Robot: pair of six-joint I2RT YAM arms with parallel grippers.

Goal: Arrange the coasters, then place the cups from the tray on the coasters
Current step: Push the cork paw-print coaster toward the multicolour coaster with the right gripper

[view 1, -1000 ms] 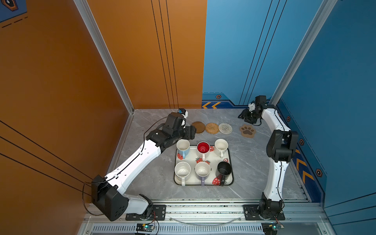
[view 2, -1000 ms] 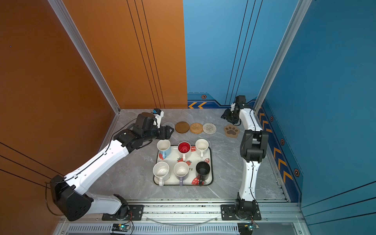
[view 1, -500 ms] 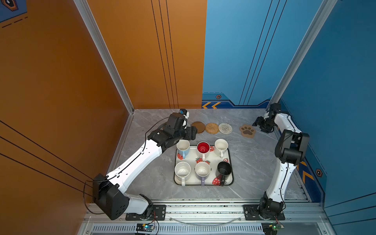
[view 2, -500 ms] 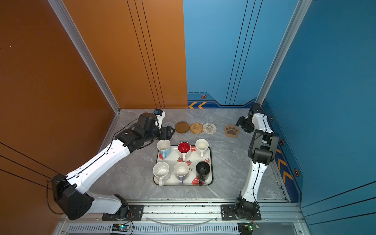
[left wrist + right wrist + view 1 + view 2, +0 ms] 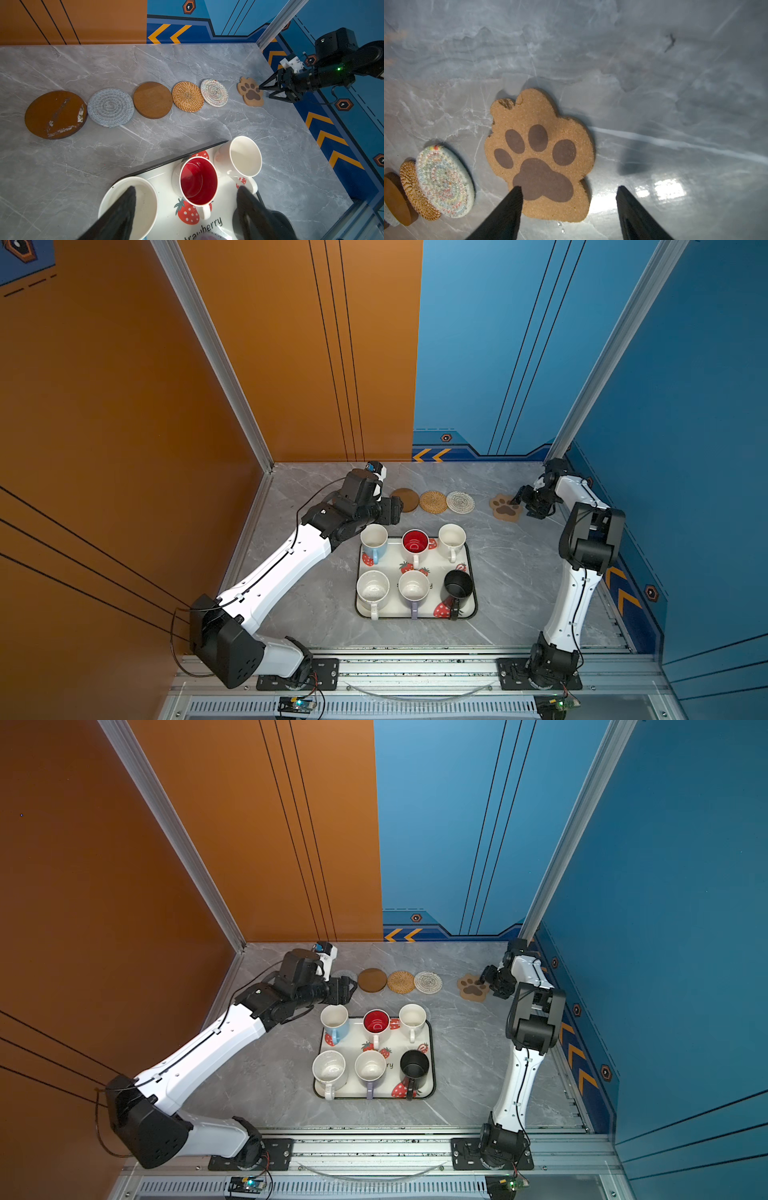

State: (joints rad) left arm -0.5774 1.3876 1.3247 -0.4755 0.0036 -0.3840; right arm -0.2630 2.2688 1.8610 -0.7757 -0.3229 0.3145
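Observation:
Six coasters lie in a row along the back: brown disc (image 5: 55, 114), grey woven (image 5: 110, 107), brown disc (image 5: 153, 100), rattan (image 5: 188, 96), white woven (image 5: 214, 92) and, apart at the right, the paw coaster (image 5: 250, 94) (image 5: 505, 508). Six cups stand on the strawberry tray (image 5: 474, 572): light blue (image 5: 374, 541), red-inside (image 5: 414, 542), cream (image 5: 451, 538), speckled (image 5: 372, 588), lavender (image 5: 413, 588), black (image 5: 458, 585). My left gripper (image 5: 186, 189) hangs open and empty over the tray's back left. My right gripper (image 5: 568, 187) is open, low at the paw coaster's right edge, one finger over it.
The orange wall runs close behind and beside my left arm (image 5: 291, 564). The blue wall and corner post (image 5: 561, 448) stand right behind my right arm (image 5: 590, 531). Bare marble (image 5: 519, 564) lies between the tray and my right arm.
My right gripper came away from the back wall and down beside the paw coaster, its elbow swinging out to the right, and its jaws opened wider. The left arm barely moved.

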